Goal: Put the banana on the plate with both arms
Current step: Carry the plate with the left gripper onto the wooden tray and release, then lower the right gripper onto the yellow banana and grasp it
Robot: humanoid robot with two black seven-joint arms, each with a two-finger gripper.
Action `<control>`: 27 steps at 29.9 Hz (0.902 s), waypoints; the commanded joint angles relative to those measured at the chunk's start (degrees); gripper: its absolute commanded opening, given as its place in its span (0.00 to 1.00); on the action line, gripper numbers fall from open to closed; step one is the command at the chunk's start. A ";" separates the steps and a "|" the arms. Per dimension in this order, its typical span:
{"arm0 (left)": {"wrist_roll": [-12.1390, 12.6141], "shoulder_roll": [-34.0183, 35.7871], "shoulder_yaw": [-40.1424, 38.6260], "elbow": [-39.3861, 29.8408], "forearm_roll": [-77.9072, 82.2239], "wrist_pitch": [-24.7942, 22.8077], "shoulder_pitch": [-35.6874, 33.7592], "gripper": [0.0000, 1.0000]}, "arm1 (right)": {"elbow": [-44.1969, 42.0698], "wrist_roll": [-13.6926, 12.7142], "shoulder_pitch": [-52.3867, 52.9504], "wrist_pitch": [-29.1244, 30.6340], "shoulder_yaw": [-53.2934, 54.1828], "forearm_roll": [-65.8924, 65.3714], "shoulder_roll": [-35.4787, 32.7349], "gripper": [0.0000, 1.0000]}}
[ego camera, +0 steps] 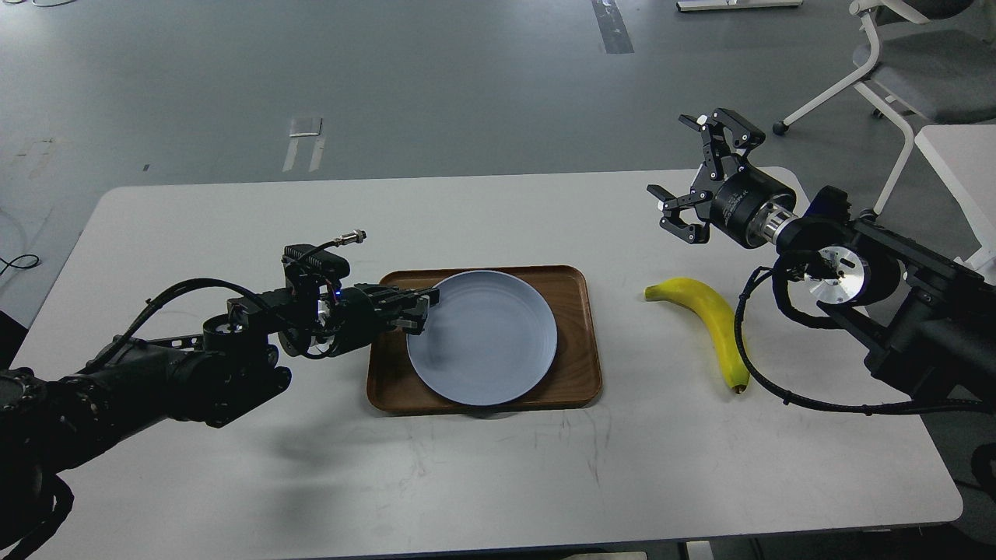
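Observation:
The pale blue-grey plate (486, 340) lies nearly flat on the brown wooden tray (580, 342) at the table's middle. My left gripper (420, 309) is shut on the plate's left rim. The yellow banana (708, 319) lies on the white table to the right of the tray, dark tip toward the front. My right gripper (692, 175) is open and empty, held in the air above and behind the banana's stem end, apart from it.
The white table (233, 467) carries only the tray, plate and banana. My right arm's black cable (778, 389) loops down beside the banana's front tip. A white chair (895, 70) stands on the floor at the back right.

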 commanded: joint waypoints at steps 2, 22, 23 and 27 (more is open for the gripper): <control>-0.01 -0.29 0.01 0.26 -0.10 -0.13 -0.16 0.00 | 0.01 0.00 -0.03 0.07 0.01 0.00 -0.31 1.00; -0.01 -0.82 -4.11 -0.71 -30.91 -1.09 -5.08 0.98 | 0.01 0.00 0.06 0.16 -0.43 -5.70 -1.10 1.00; -0.01 -0.82 -5.08 -0.62 -34.08 -1.18 -5.52 0.98 | 0.01 0.09 0.06 0.16 -0.52 -7.37 -1.36 1.00; -0.01 0.49 -9.21 0.60 -51.65 -10.80 -9.47 0.98 | 1.23 4.12 0.06 -0.02 -0.61 -26.21 -3.29 1.00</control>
